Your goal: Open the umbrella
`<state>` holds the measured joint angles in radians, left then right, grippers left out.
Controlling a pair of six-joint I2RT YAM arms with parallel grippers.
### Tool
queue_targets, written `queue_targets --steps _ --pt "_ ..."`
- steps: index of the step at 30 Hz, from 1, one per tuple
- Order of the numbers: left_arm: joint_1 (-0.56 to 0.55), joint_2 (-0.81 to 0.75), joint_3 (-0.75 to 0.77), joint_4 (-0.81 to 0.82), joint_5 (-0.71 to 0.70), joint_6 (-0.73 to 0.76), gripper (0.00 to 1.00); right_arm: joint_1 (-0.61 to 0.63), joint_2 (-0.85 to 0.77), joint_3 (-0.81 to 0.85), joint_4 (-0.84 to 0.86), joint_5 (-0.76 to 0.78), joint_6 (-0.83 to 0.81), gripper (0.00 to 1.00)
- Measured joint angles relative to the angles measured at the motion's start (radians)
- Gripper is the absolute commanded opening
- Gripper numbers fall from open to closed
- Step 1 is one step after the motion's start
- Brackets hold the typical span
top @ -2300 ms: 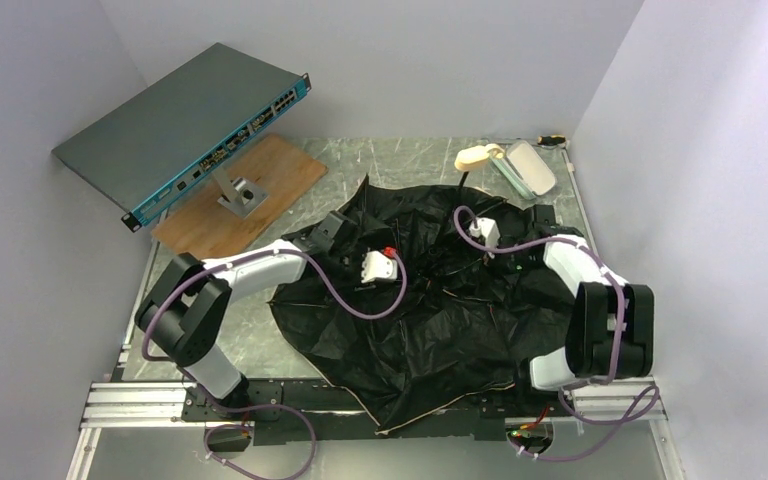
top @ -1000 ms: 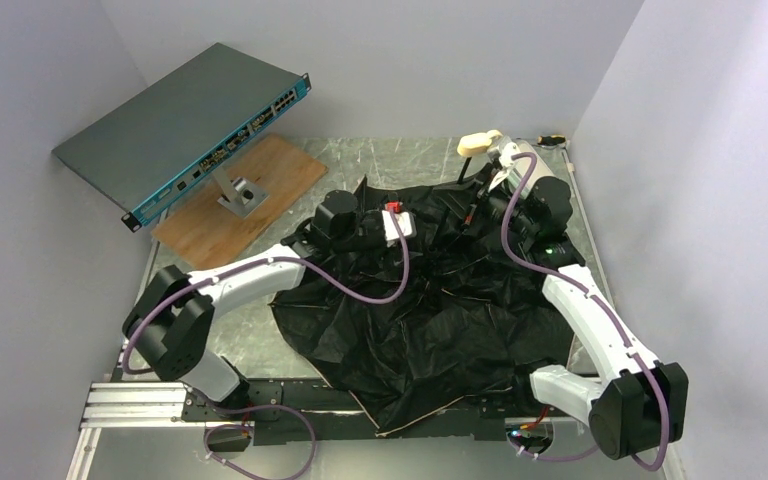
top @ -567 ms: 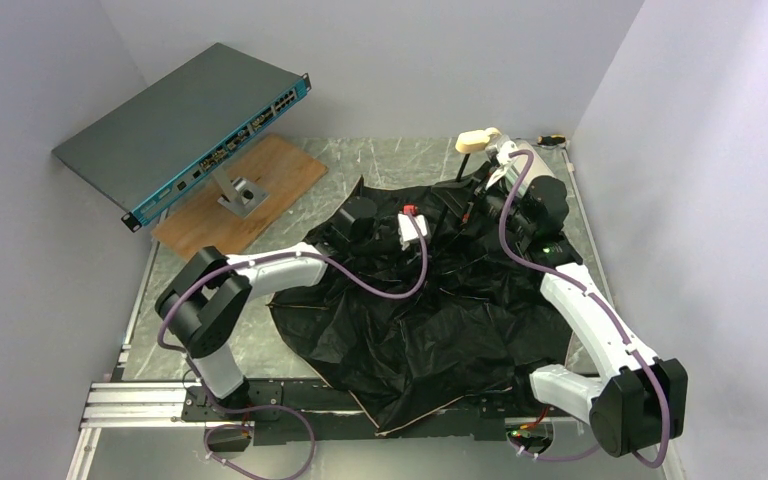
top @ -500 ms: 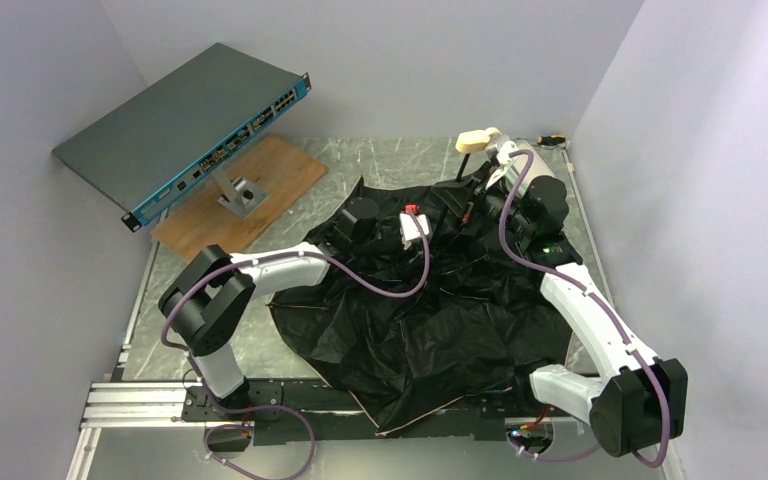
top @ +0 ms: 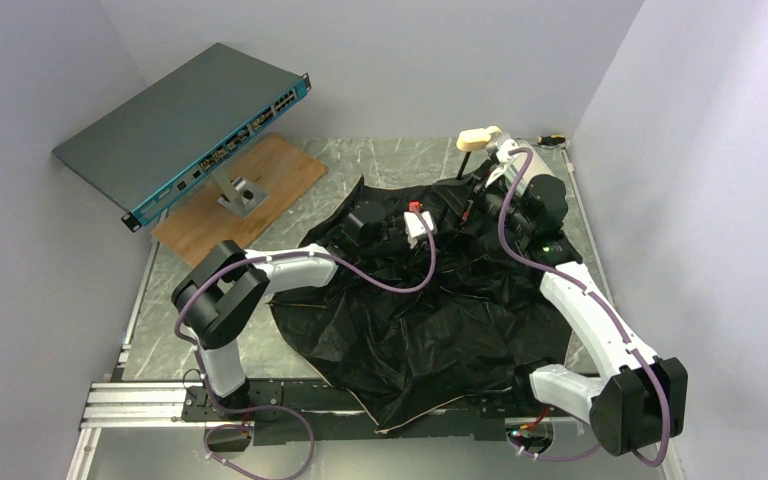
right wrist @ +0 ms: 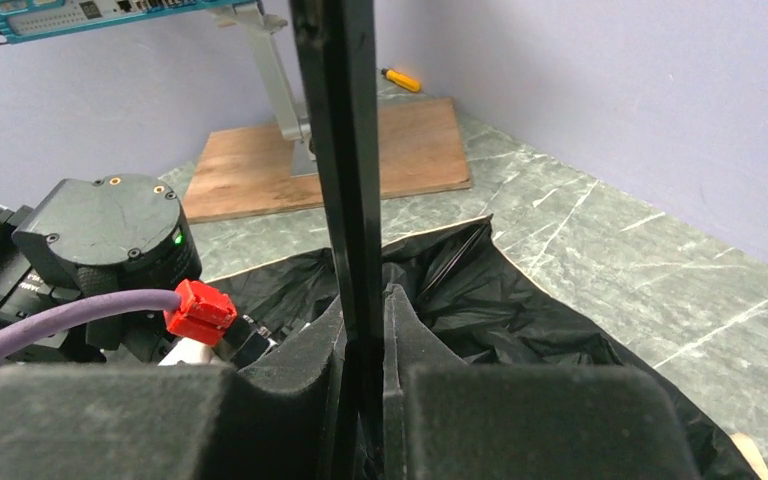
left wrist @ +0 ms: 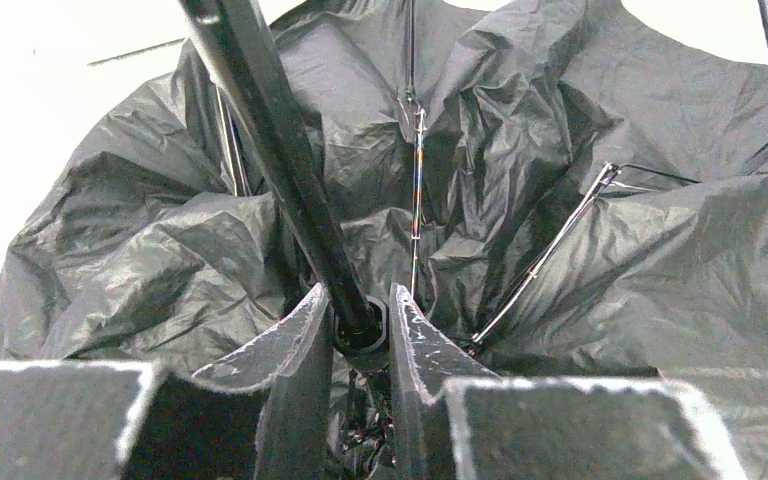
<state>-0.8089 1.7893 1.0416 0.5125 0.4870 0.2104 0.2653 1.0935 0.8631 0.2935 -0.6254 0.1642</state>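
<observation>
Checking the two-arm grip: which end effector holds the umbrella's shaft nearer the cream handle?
The right end effector, clamped on the shaft up near the cream handle; the left end effector holds the collar down in the black lining.

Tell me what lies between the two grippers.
The black umbrella shaft: the left wrist view shows it rising from the left gripper, and the right wrist view shows the right gripper shut on it.

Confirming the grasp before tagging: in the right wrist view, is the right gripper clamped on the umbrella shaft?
Yes, the right gripper has its fingers pressed against both sides of the black umbrella shaft.
</observation>
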Motion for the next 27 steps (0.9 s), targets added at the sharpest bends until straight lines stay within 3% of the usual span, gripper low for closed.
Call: queue_targets --steps 14,23,27 --pt "0.008 0.022 -0.023 0.164 -0.069 -0.121 0.24 0.003 0.150 0.231 -0.129 0.055 0.039 0.00" --pt "0.023 0.022 0.007 0.183 -0.109 -0.149 0.27 -0.004 0.204 0.401 -0.176 0.067 0.064 0.00" --pt "0.023 0.022 0.028 0.171 -0.122 -0.153 0.24 -0.006 0.212 0.435 -0.187 0.067 0.062 0.00"
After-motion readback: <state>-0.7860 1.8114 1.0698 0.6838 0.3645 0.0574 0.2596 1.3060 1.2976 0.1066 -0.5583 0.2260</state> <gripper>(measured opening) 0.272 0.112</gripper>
